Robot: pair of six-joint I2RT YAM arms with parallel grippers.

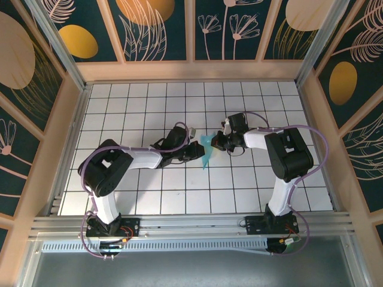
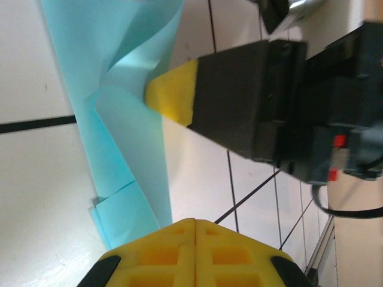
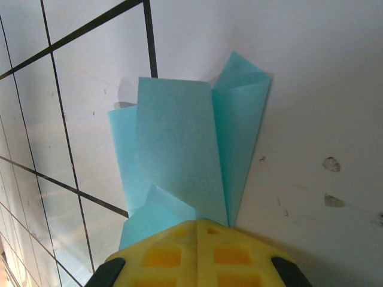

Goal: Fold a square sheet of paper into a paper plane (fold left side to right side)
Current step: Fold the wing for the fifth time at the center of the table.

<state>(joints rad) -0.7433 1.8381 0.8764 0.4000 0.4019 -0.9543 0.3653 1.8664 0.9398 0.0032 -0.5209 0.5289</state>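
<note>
1. Top external: the cyan paper (image 1: 206, 154), already folded into a slim wedge pointing toward the near edge, is being handled at about the middle of the grid table (image 1: 119, 119). The left gripper (image 1: 197, 149) is being positioned just left of it and the right gripper (image 1: 216, 142) just right. This is probably so that 1 side is being steadied while the other is being creased.
2. Left wrist: the left gripper (image 2: 194, 222) is being pressed fully closed. The cyan paper (image 2: 128, 137) is running down to just beside its tips, and whether an edge is being caught there cannot be told. The right gripper's fingertips (image 2: 173, 89) are being set against the paper's right edge.
3. Right wrist: the right gripper (image 3: 196, 222) is being kept closed at the right edge of the cyan paper (image 3: 179, 149). The 2 layered flaps are being left free to fan out, seemingly for the next fold.
</note>
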